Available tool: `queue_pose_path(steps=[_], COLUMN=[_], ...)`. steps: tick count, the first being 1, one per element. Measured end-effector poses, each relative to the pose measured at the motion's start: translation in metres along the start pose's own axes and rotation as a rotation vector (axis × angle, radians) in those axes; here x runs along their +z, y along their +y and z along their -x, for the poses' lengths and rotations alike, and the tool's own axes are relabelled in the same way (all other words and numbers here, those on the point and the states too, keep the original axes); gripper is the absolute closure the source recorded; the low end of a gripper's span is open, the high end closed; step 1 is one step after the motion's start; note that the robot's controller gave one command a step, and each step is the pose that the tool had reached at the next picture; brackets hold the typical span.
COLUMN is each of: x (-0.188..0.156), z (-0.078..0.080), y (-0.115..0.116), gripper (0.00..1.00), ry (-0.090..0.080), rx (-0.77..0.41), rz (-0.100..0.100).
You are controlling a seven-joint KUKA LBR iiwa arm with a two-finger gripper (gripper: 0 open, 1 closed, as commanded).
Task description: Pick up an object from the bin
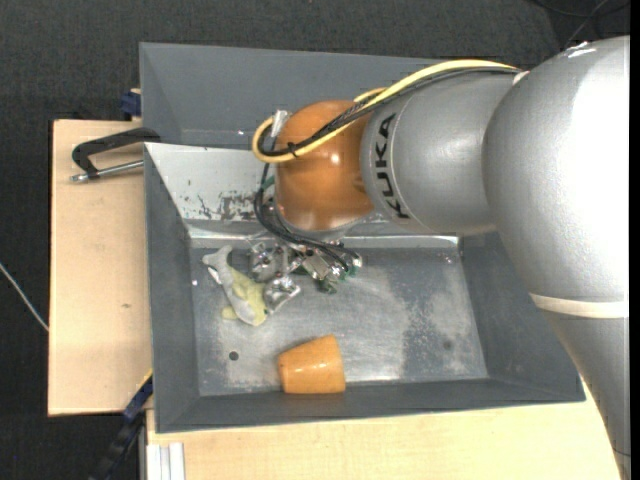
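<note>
Arm (470,158) comes in from the right & drops its wrist, w/ orange cover (315,173), into the back-left part of the bin (430,343). Yellow cable (300,143) loops over the cover & runs back along the arm. Below the cover the gripper (278,268) is down at floor level. It shows as a cluster of shiny metal parts close to the back wall. How wide it's open: can't tell, since metal parts & dark cables overlap too much in this view.

Nearest thing is a pale crumpled item (243,296), whitish-yellow, maybe a scrap of soft material or wrapper. It lies on the bin floor just left of & slightly in front of the gripper. Its right edge meets the gripper's metal parts; touching vs. merely overlapping in view, can't tell. Small green bit (330,283) sits at the gripper's right side; part of robot or loose item, unclear.

Other thing is an orange cup-shaped obj (312,366), lying on its side near the front wall, approx. mid-width, well apart from the gripper. Floor around it is scuffed grey metal.
</note>
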State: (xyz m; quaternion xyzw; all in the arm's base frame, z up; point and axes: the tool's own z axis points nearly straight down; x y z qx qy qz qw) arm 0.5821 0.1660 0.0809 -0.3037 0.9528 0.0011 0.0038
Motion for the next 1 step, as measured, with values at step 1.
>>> queue_pose_path(steps=[1], x=[-0.1308], z=[0.0056], y=[-0.0048], gripper=[1.00], ry=[-0.008], rx=[0.013], rz=[-0.004])
